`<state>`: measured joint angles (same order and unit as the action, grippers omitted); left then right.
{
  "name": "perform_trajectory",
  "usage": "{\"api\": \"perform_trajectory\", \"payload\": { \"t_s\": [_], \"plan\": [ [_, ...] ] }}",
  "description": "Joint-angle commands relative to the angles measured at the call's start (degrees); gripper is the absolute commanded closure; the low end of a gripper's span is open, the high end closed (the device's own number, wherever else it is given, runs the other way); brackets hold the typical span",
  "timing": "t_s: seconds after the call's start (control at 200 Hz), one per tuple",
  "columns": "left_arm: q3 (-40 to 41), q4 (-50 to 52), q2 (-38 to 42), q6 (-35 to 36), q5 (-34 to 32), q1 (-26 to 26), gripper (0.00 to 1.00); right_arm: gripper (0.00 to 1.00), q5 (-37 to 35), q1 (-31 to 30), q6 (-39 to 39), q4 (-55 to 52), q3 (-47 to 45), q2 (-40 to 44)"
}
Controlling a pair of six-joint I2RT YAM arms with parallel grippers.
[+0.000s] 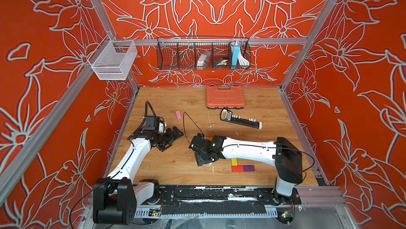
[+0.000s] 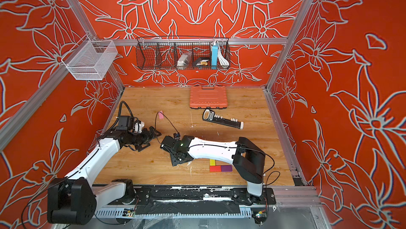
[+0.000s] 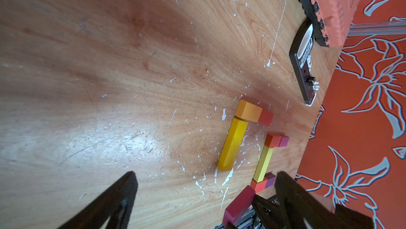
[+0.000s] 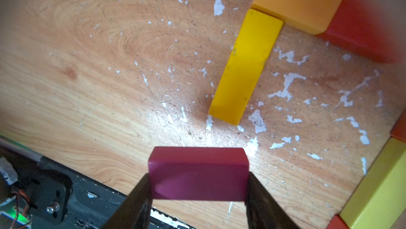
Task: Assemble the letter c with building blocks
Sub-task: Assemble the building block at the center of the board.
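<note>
Magenta block [image 4: 198, 170], partly hidden, clamped in right end effector [image 4: 198, 180]; left end effector [image 3: 205, 174] wide.

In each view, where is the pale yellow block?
Top view: pale yellow block low, right of centre, partly behind the right arm.
Top view: same place.
Left wrist: past the deep yellow block.
Right wrist: cut by the frame edge.
Landmark: red block touching its end.

Both top views are looking steeply down from high up, far off, covering the whole table [image 1: 175, 162]. Each wrist camera is looking closely past its own jaws; both are sharing the yellow block [image 3: 232, 144] just beyond them.
</note>
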<state>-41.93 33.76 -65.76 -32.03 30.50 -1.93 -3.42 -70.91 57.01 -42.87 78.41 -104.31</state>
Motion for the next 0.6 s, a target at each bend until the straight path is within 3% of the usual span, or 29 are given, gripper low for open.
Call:
{"api": "perform_trajectory", "payload": {
  "t_s": [0.0,0.596],
  "plan": [
    [0.01,-0.24,0.48,0.0,0.92,-0.44,0.02,0.44,-2.76,-0.38,9.06,-2.39,-0.14,-0.83],
    [0.09,-0.45,1.09,-0.47,1.23,-0.44,0.02,0.44,-3.73,-0.41,16.02,-2.14,-4.37,-1.94]
  ]
}}
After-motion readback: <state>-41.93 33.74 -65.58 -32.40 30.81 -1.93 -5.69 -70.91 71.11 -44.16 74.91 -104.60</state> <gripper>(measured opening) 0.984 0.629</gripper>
